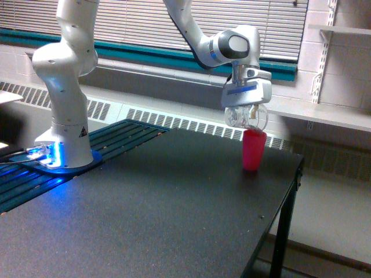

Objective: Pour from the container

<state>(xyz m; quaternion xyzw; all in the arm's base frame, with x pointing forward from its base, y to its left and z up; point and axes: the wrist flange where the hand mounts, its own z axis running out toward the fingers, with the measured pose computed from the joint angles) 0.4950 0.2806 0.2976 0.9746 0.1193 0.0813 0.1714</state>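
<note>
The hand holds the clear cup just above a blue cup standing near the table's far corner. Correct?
Not quite. The cup under the clear cup is pink-red, not blue, as the exterior view shows. The rest holds: the hand holds it just above, near the table's far corner.
</note>
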